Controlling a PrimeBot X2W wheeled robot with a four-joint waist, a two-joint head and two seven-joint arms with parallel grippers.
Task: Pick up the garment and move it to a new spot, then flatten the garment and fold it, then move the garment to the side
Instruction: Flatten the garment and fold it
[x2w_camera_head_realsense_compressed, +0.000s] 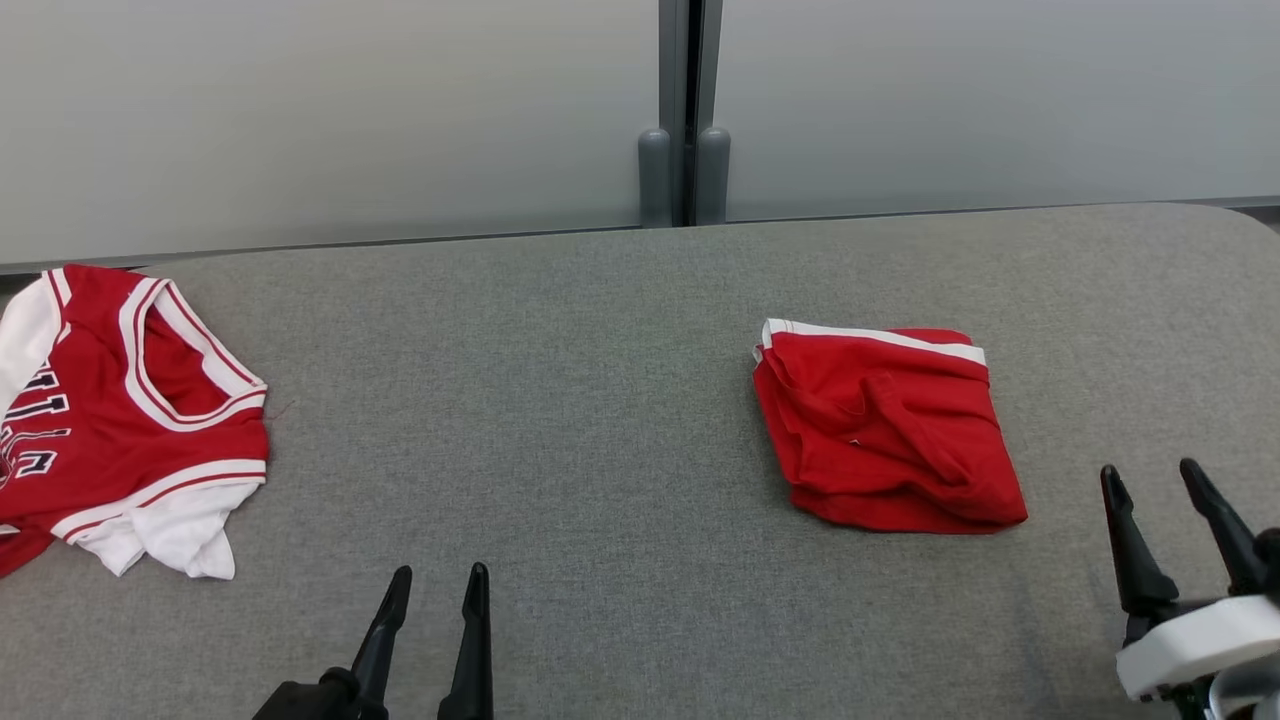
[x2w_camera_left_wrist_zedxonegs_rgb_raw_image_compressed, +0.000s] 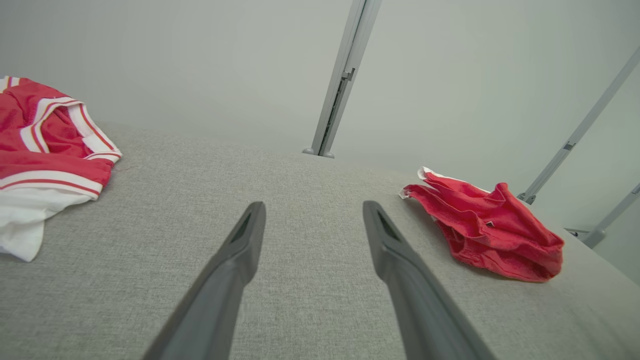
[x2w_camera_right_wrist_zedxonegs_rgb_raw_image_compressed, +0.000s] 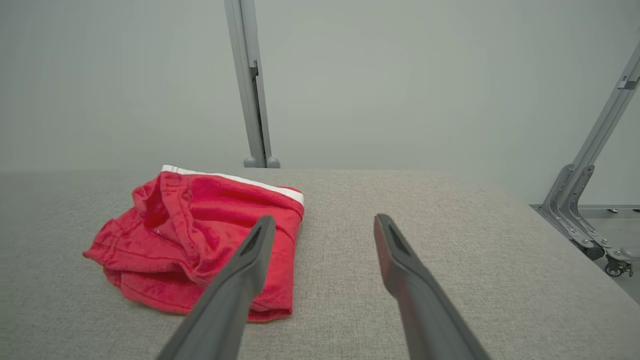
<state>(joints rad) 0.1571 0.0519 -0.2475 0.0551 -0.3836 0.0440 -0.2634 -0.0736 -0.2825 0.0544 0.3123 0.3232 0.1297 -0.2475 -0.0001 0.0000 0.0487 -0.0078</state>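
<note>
The left tool (x2w_camera_head_realsense_compressed: 440, 572) and right tool (x2w_camera_head_realsense_compressed: 1150, 470) stand open, empty. The folded red garment (x2w_camera_head_realsense_compressed: 885, 430) lies on the desk (x2w_camera_head_realsense_compressed: 620, 400) left of the right tool, apparently set aside.

Light: even, soft, fairly bright — no glare.
Shadows: faint, under the folded garment (x2w_camera_head_realsense_compressed: 885, 440) left of the right gripper (x2w_camera_head_realsense_compressed: 1149, 468).
Focus: head view sharp; its fingers (x2w_camera_right_wrist_zedxonegs_rgb_raw_image_compressed: 235, 285) soft near the lens.
Edges: wrist views stretched wide.

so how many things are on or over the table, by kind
folded red garment: 1
red and white jersey: 1
end effectors: 2, the left end effector and the right end effector, both open
total: 4
</note>
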